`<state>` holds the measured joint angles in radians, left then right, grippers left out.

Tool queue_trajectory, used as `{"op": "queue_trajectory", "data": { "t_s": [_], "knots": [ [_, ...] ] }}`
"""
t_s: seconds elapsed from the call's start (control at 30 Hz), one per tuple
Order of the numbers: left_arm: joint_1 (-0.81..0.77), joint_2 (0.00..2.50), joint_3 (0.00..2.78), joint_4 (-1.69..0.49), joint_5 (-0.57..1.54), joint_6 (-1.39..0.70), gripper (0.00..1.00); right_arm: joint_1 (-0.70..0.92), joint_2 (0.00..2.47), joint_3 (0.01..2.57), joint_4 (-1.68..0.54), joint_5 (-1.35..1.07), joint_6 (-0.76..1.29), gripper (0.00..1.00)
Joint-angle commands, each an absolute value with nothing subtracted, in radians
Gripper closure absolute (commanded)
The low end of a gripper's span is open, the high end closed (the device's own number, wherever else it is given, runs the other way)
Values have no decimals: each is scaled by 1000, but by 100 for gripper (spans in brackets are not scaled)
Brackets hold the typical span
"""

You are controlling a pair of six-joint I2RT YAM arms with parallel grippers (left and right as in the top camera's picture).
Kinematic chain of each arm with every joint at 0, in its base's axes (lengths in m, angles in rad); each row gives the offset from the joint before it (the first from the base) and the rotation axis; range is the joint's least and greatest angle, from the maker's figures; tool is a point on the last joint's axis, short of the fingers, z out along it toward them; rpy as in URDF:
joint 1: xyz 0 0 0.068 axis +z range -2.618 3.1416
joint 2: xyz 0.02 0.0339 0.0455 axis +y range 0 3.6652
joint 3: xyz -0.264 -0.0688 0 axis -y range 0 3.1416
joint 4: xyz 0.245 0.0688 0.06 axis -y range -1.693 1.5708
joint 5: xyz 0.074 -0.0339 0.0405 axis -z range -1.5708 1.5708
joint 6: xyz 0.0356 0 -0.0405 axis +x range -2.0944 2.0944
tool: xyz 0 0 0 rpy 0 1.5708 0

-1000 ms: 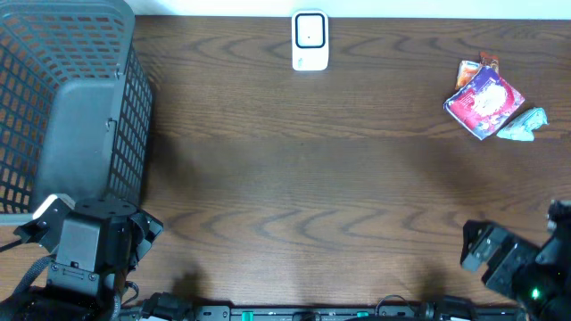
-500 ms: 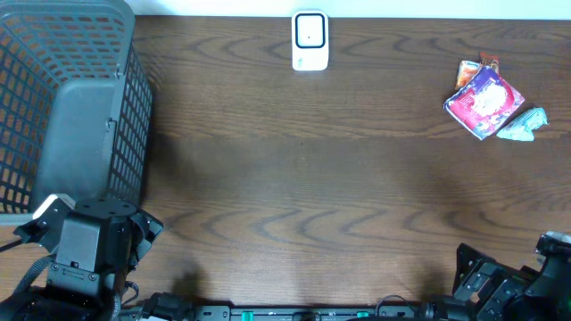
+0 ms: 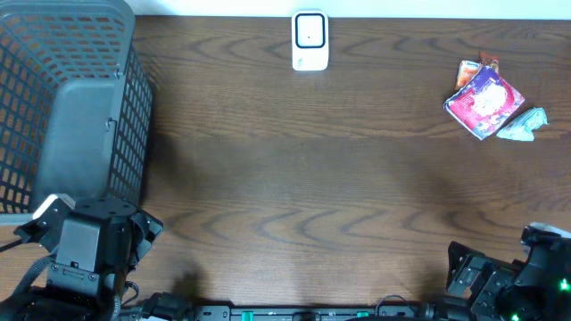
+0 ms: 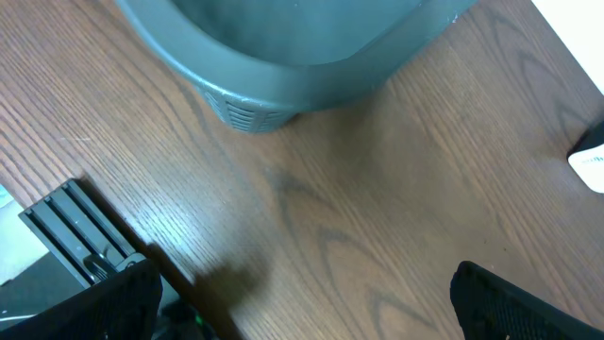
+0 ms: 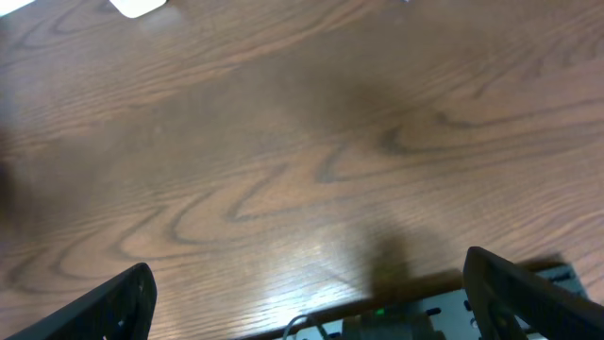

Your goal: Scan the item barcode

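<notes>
Centrally, open tabletop point(image 3: 303, 178) between basket point(image 3: 62, 107) (left edge) and snack packets point(image 3: 486, 100)

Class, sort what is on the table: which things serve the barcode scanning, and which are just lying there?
For the job: white scanner; snack packets.
Lying about, as far as scanning goes: grey basket.

Basket point(image 3: 22, 116) left, scanner point(image 3: 310, 41) far centre, packets point(image 3: 486, 100) far right, seemingly touching one another.

Spread wide: left claw point(image 4: 304, 295), right claw point(image 5: 311, 297)
</notes>
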<state>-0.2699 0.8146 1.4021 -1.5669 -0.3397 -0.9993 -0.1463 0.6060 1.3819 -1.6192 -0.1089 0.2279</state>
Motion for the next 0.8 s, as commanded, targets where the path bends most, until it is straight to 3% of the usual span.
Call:
{"op": "queue_trajectory", "data": {
  "t_s": [0.0,0.3,0.77],
  "knots": [
    [-268,815,1403,-1570,-353,-1015,2,-137,601,1372,-1602,-119,177,1],
    [-268,815,1403,-1570,-353,-1015,2,-125,579,1359,-1543,-126,155,1],
    [-268,815,1403,-1570,-353,-1015,2,17,255,882,-911,-109,155,1]
  ]
}}
